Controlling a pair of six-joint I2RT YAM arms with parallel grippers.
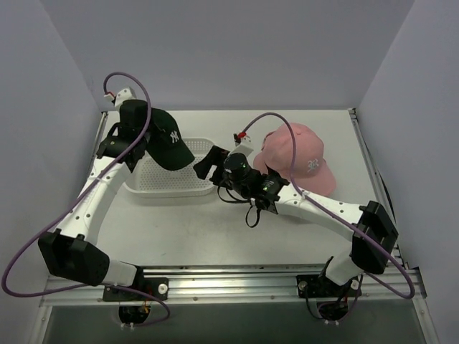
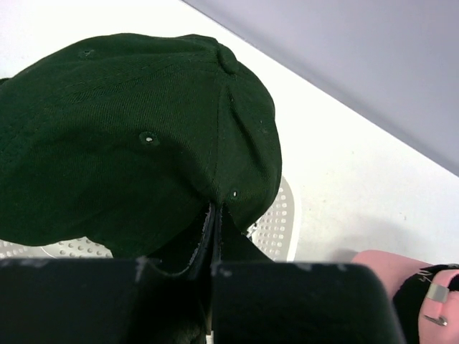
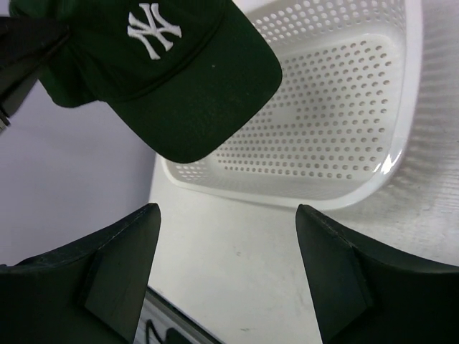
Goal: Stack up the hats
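Observation:
A dark green cap (image 1: 169, 140) with a white logo hangs in the air over the white basket, held at its back edge by my left gripper (image 1: 138, 137), which is shut on it. In the left wrist view the cap's crown (image 2: 136, 136) fills much of the left and middle of the frame and the fingers pinch its rear rim. In the right wrist view the cap's brim and logo (image 3: 172, 64) show at the upper left. A pink cap (image 1: 300, 159) lies on the table at the right. My right gripper (image 1: 206, 166) is open and empty beside the basket's right end, left of the pink cap.
The white perforated basket (image 1: 150, 188) sits on the table under the green cap, and shows in the right wrist view (image 3: 344, 136). Grey walls close in the left, back and right sides. A metal rail runs along the near edge.

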